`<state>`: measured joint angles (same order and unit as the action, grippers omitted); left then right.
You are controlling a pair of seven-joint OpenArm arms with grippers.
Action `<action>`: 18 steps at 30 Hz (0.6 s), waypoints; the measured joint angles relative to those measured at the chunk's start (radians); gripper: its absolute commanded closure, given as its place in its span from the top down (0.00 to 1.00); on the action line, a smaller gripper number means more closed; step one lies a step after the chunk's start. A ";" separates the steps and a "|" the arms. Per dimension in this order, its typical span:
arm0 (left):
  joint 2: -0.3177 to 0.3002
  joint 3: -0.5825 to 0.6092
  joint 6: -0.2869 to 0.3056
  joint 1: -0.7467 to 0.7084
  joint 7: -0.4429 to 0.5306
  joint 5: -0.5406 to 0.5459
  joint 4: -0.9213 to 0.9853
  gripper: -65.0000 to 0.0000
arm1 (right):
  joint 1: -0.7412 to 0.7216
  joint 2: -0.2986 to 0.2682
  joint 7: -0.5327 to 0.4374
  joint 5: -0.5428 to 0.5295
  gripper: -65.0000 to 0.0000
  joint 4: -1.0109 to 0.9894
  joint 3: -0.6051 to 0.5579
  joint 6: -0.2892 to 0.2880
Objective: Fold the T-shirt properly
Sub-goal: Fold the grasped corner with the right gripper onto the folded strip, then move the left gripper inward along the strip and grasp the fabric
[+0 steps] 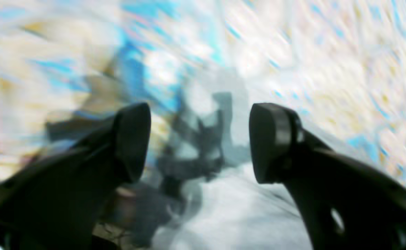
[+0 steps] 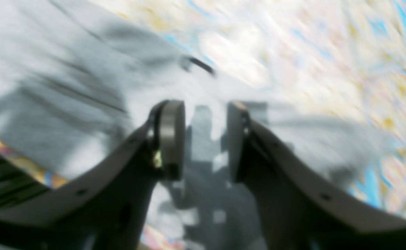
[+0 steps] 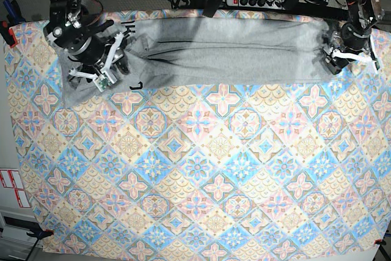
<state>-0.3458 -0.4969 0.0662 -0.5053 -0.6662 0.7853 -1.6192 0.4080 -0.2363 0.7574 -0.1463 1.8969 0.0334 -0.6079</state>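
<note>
One lengthwise fold looks done: the T-shirt [image 3: 226, 50] lies as a long band across the frame's top, crosswise folds remaining, left hand [image 1: 199, 142] partly open and empty, right hand [image 2: 205, 139] half-open, gripping nothing.

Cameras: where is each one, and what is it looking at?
Base: high above, looking down at tablecloth, T-shirt, both arms.
Left wrist: behind open left gripper, over blurred shirt and cloth.
Right wrist: behind part-open right gripper, over grey shirt.
All views share the T-shirt and cloth.
</note>
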 measured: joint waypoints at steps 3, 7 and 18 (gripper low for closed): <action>0.001 -0.008 0.002 -0.003 -0.005 -0.002 0.000 0.67 | -0.054 -0.002 -0.006 0.001 0.29 -0.063 -0.058 0.008; 0.003 -0.003 0.002 0.000 -0.005 -0.002 0.000 0.67 | -0.101 -0.001 -0.012 0.004 0.29 -0.203 -0.102 0.009; 0.002 0.001 0.006 0.103 -0.136 -0.044 0.129 0.67 | -0.128 0.018 -0.060 0.000 0.29 -0.358 -0.119 0.010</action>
<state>-0.3435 -0.4961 0.0723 -0.4026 -0.8024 0.7410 -1.4899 0.2802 -0.2184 0.6975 -0.1467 1.5391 -0.0860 -0.5976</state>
